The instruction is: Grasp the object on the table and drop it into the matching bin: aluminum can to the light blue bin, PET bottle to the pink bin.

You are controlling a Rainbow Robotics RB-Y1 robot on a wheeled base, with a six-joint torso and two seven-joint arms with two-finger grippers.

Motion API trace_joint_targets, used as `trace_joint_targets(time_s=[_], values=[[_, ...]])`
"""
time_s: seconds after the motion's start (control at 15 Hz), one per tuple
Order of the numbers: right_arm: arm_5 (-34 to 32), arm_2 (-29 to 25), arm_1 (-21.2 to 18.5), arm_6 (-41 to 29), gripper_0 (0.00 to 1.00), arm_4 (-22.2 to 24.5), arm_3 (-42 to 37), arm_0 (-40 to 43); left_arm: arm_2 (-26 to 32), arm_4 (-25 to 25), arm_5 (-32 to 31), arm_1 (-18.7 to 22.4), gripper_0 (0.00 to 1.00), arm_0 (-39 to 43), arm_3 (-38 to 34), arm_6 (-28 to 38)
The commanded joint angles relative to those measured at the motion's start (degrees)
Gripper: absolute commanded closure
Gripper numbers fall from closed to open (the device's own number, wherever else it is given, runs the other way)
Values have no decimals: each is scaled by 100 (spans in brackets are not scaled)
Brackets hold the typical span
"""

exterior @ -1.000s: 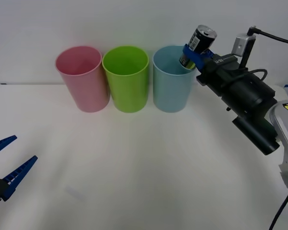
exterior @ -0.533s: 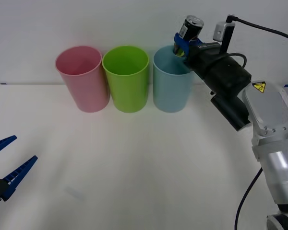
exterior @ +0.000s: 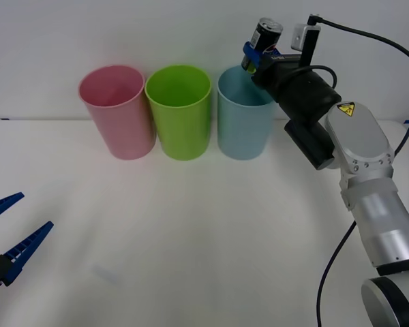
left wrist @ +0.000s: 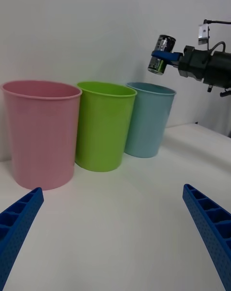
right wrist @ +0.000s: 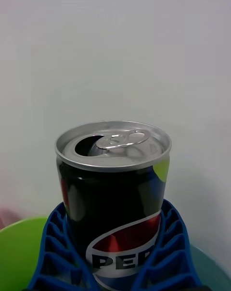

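The aluminum can [exterior: 266,33] is black with a silver pull-tab top and a red, white and blue logo. My right gripper [exterior: 253,57] is shut on its lower half and holds it, slightly tilted, in the air above the right back rim of the light blue bin [exterior: 244,126]. In the right wrist view the can [right wrist: 113,190] stands between the blue fingers [right wrist: 50,257]. The left wrist view shows the can [left wrist: 161,54] above the light blue bin [left wrist: 147,122]. The pink bin [exterior: 119,112] stands farthest left. My left gripper [exterior: 13,231] hangs open near the table's front left.
A green bin [exterior: 179,112] stands between the pink and light blue bins, all three in a row at the back of the white table [exterior: 191,238]. A plain white wall rises behind them.
My right arm has carried the can to the left, from beside the light blue bin's right rim to above it. The left arm has not moved.
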Motion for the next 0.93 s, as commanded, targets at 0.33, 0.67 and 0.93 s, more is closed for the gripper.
trace_joint_targets(time_s=[0.33, 0.67, 0.93], values=[[-78, -9, -17, 131, 0, 1, 1, 6, 0, 0, 0, 0, 0, 0, 0, 0], [-174, -70, -79, 175, 0, -78, -34, 50, 0, 0, 0, 0, 0, 0, 0, 0], [-210, -70, -202, 175, 0, -157, -412, 349, 0, 0, 0, 0, 0, 0, 0, 0]])
